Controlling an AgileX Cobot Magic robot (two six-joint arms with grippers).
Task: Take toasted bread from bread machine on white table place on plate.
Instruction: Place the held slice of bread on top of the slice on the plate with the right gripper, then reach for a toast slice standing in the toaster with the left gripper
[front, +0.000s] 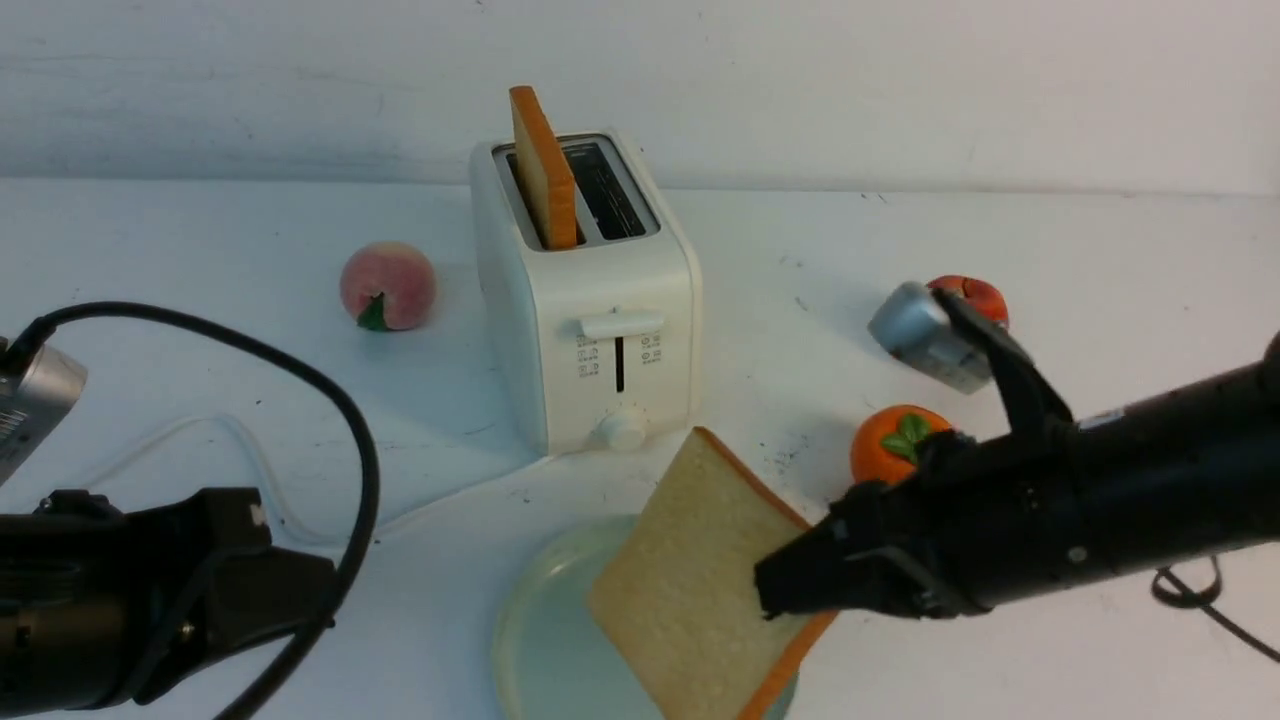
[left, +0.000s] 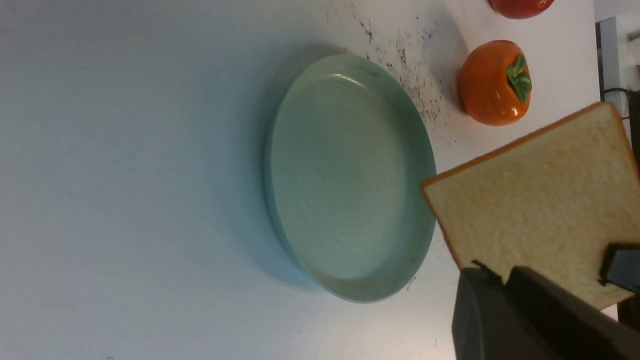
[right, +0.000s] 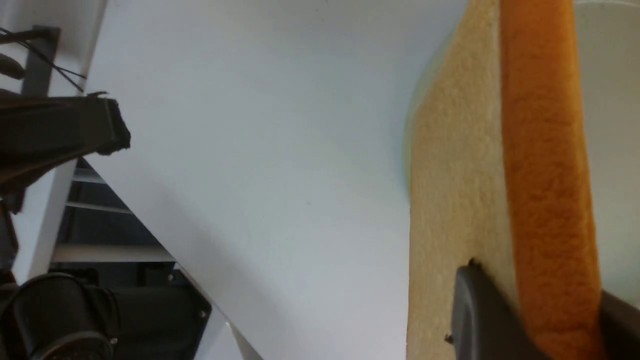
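**Right claw holds one toast slice tilted by the plate; the second slice stands in the toaster**

The right claw (front: 765, 592) pinches a square toast slice (front: 700, 580) near its right corner, with one finger across the pale face. This slice is tilted, its orange-brown crust edges facing right. In the front view it covers much of the right part of the pale blue-green plate (front: 508, 640); the left wrist view shows it raised, with one corner overlapping the plate's rim.

The other toast slice (front: 545, 180) stands upright in the left slot of the cream-white toaster (front: 620, 375), rising well above the top. The toaster sits beyond the plate on the white bench (front: 430, 620), its lever (front: 622, 324) high on the near face and its round knob (front: 625, 430) low down. A white cord (front: 470, 505) runs from its near base out to the left.

The left claw (front: 330, 605) hangs left of the plate, well apart from both slices; its fingers are shut.

A pink peach (front: 388, 285) lies left of the toaster. An orange persimmon (front: 885, 445) sits to the right, partly behind the right arm, with a red fruit (front: 978, 295) farther off.
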